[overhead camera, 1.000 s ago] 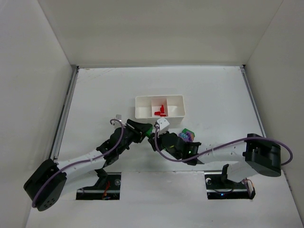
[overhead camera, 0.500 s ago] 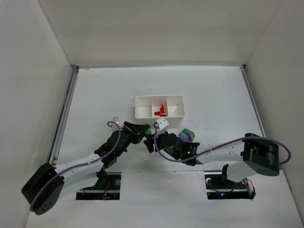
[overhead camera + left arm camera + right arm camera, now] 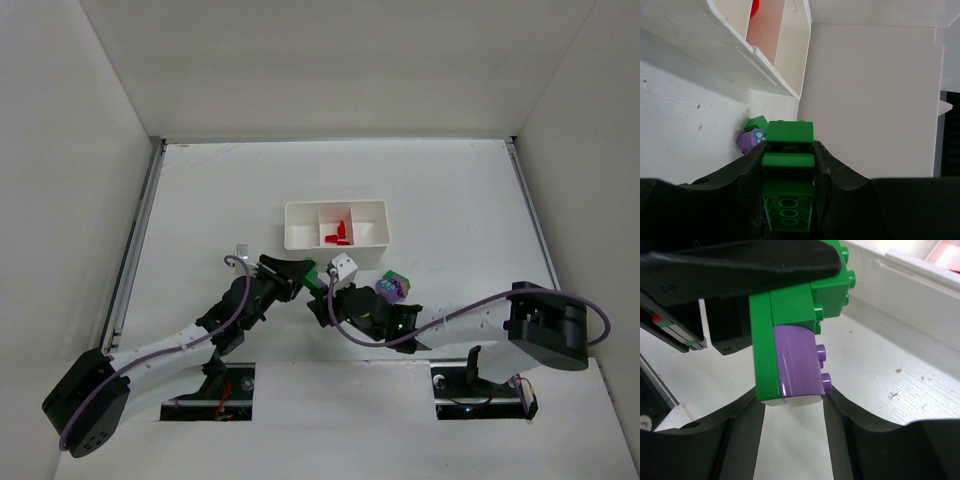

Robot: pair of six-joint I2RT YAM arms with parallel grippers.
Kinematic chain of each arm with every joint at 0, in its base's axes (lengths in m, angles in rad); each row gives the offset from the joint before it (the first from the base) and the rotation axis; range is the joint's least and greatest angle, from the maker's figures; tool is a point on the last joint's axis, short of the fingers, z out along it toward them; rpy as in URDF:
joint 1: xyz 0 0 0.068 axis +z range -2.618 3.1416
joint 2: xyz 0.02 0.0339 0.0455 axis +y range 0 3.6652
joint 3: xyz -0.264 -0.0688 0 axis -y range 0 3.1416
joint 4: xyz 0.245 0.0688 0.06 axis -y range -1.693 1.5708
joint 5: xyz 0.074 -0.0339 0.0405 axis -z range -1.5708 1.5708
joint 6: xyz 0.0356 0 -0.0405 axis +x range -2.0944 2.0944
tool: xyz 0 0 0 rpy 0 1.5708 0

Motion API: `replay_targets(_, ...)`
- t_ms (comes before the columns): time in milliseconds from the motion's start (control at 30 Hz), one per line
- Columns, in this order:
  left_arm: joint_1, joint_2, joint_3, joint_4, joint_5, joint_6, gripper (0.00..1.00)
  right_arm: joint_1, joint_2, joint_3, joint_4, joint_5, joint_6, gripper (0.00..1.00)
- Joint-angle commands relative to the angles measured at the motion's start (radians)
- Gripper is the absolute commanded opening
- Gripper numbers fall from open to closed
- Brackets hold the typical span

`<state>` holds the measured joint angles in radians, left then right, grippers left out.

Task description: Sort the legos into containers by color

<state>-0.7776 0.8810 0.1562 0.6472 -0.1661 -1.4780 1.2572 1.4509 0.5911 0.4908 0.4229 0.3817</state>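
Our left gripper [image 3: 788,155] is clamped on a green brick [image 3: 788,137], one black finger pressed to each side of it, so the brick sticks out past the fingertips towards the tray [image 3: 303,230]. From the right wrist we see that this green brick carries a purple curved piece [image 3: 797,360] stuck to its underside, studs facing the tray.

Our right gripper [image 3: 792,402] meets that joined pair head-on. Its two fingers stand apart, one on either side of the lower end of the pair, with the purple piece just above the gap. The fingertips look very close to the plastic, but we cannot tell whether they press on it or only flank it.

From above, both grippers meet nose to nose in the middle of the table [image 3: 220,200], just in front of the tray's near wall, with the green brick showing between them.

The tray lies a little beyond them, its three compartments side by side. Three red legos [image 3: 338,235] lie in the middle compartment; we see nothing in the left or right one.

A small heap of purple and green pieces [image 3: 391,287] sits on the table to the right of the grippers, touching or nearly touching the right arm.

The white block on the right wrist [image 3: 343,266] stands to the right of the held pair.
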Motion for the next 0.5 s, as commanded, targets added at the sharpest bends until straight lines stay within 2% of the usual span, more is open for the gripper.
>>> replay_targets(0,-0.004,-0.030,-0.017,0.072,-0.004,-0.016,0.16,0.003,-0.024,-0.016,0.098,-0.019,0.008,0.53)
replay_targets(167,-0.008,-0.037,-0.033,0.071,0.008,-0.016,0.16,0.001,-0.040,-0.045,0.150,-0.024,0.002,0.49)
replay_targets(467,-0.005,-0.043,-0.040,0.069,0.033,-0.028,0.15,-0.022,-0.046,-0.053,0.163,-0.015,-0.015,0.52)
